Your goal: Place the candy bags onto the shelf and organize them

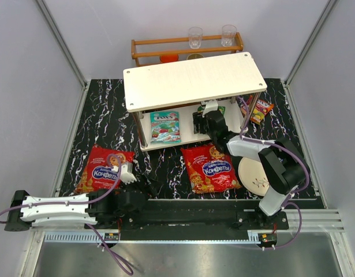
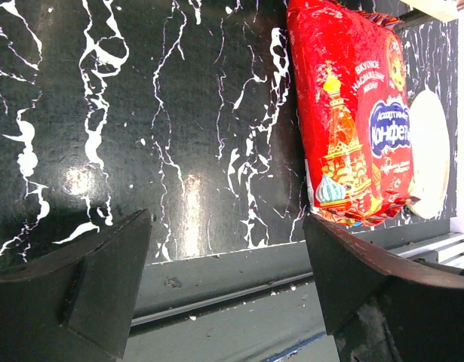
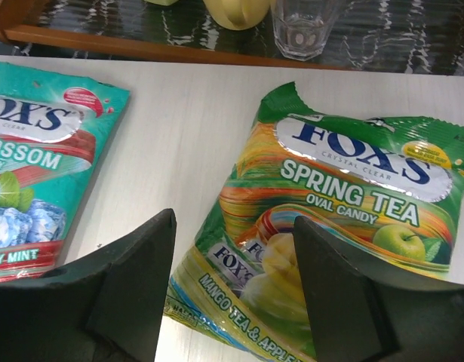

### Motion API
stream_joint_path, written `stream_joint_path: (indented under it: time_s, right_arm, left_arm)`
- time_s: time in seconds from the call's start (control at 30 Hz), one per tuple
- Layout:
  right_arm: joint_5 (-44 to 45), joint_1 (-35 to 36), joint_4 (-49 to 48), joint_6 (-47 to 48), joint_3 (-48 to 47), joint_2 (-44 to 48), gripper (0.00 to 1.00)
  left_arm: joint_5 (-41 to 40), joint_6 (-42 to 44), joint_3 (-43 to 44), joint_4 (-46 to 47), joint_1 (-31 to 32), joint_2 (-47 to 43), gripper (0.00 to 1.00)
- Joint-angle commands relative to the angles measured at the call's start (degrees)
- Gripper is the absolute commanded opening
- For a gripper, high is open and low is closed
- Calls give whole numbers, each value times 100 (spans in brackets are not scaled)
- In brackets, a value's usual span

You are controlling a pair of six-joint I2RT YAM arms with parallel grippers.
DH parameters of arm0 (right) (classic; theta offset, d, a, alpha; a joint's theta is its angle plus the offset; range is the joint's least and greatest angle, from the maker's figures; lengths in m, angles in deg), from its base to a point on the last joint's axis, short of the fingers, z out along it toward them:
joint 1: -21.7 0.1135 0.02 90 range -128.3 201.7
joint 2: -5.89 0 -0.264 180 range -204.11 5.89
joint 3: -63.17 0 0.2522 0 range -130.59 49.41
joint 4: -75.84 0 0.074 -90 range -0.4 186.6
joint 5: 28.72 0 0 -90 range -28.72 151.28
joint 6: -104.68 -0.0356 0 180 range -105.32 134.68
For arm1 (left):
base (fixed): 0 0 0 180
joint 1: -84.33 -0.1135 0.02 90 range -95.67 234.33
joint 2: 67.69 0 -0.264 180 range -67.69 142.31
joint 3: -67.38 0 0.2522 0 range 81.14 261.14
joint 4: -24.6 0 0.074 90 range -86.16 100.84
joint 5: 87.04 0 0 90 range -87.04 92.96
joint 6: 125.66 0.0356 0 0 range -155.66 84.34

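Both left tool and right tool gape empty; if it retreats low, the right could drag the green bag off the shelf.

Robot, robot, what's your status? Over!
Left gripper, right gripper open. Right hovers over Spring Tea bag on shelf, beside teal mint bag. Two red bags off shelf. Nothing blocking.

Five candy bags, two glasses

Teal bag, green bag flat on white shelf, lower tier; large red bags in front.
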Motion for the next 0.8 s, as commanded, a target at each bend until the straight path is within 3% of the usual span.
stream_joint_path:
  time_s: [0.0,0.27,0.57,0.77]
  right_arm:
    - [368,32,567,84,-123,-20,72]
    - [447,32,1007,875,70,156,62]
    - [210,-12,1192,708,158,261,58]
    - [737,-56,1482,313,44,279,59]
  left_arm:
    - [-183,-78,-85,65,-19,-141,85]
    - [-166,-87,-111,91,-10,-133,85]
    - [-157,-87,-94,144,-19,-98,85]
    - [-175,-61,-85,144,-19,-115,85]
